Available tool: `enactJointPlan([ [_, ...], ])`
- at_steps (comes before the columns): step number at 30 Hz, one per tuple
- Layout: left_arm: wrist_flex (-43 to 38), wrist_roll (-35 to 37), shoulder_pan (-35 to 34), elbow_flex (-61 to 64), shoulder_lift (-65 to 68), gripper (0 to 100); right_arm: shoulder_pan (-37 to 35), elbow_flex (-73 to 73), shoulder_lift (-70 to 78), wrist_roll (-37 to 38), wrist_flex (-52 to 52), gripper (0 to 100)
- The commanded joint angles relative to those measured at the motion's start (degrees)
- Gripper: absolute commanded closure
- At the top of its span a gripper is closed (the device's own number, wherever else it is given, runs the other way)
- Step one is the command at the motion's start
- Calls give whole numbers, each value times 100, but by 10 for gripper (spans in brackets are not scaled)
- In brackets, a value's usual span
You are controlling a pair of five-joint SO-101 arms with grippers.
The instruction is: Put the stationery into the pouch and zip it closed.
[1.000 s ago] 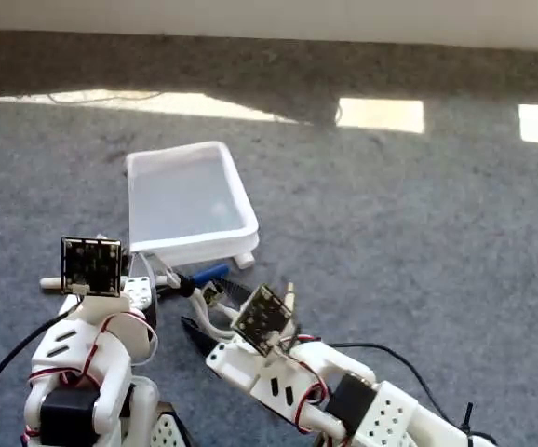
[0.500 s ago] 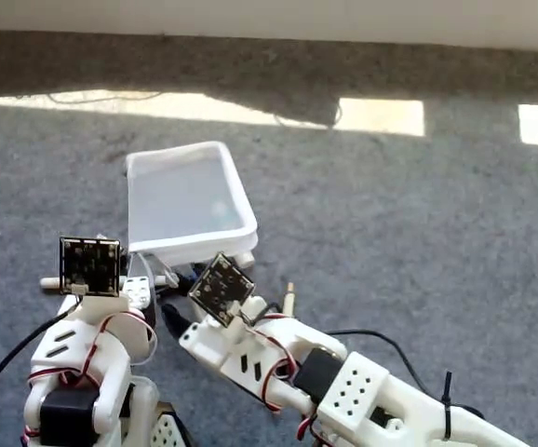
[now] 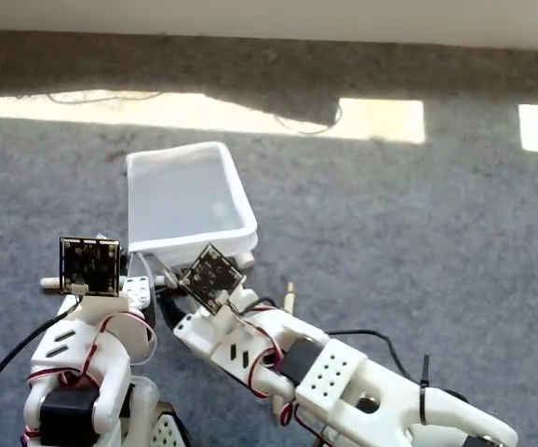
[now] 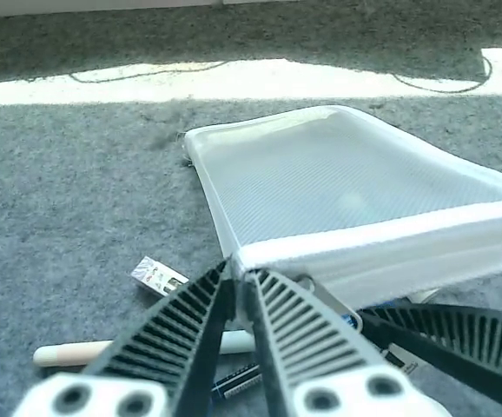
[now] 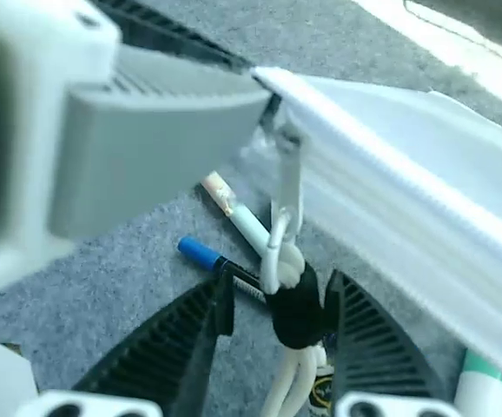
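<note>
- My left gripper (image 4: 240, 280) has its fingers almost together, with only a thin slit between them. They pinch the near rim of the pouch (image 4: 338, 187) at its corner.
- My right gripper (image 5: 277, 282) is partly open. Its two fingers stand on either side of the black toggle (image 5: 297, 314) of the zip pull, and I cannot tell if they touch it. A white cord (image 5: 284, 217) goes from the toggle up to the zip.
- Just beside and under the grippers, stationery lies on the grey carpet (image 3: 390, 242), outside the pouch: a blue-capped pen (image 5: 201, 254), a white pen (image 5: 249, 228), a cream marker (image 4: 69, 353) to the left and a small white packet (image 4: 157, 275) near it.
- The left gripper stands close in front of the right wrist camera and hides part of the pouch's near edge. In the high view both arms cover most of the pens.
- The pouch is white, of fine mesh, and rectangular. It lies just beyond the grippers, standing open like a shallow box, and the zip runs along its rim.
- Far behind it, a bright strip of sunlight (image 3: 204, 110) crosses the carpet.
</note>
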Motion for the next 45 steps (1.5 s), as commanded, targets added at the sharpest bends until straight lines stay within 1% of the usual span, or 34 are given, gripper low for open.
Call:
enactJointPlan([
  [1, -105, 53, -48, -259, -66, 995, 92, -295, 13, -26, -242, 839],
  [6, -105, 53, -48, -259, -66, 995, 101, -330, 40, -9, -242, 850],
  [12, -105, 53, -48, -251, -66, 995, 321, -330, 22, 0, -207, 995],
  [14, -105, 53, -48, -251, -66, 995, 426, -321, 4, 0, -180, 992],
  [16, -105, 53, -48, -242, -66, 995, 479, -330, 4, 0, 119, 992],
  [20, -105, 53, -48, -242, -66, 995, 532, -567, -312, 0, 1147, 992],
  [24, -105, 44, -48, -233, -66, 995, 963, -857, -1174, -26, 2466, 992],
  [27, -105, 44, -48, -233, -66, 995, 1297, -884, -1798, -9, 3011, 992],
  [31, -114, 44, -48, -233, -66, 995, 1569, -884, -2273, 0, 3380, 992],
  [35, -105, 44, -57, -233, -66, 995, 2018, -927, -2475, 0, 3829, 992],
  [39, -105, 44, -66, -224, -66, 995, 2264, -927, -2659, 0, 3899, 992],
  [43, -132, 35, -435, -215, -75, 995, 2686, -936, -2879, 0, 3908, 992],
  [45, -132, 35, -497, -215, -75, 995, 2853, -936, -3002, 0, 3908, 992],
])
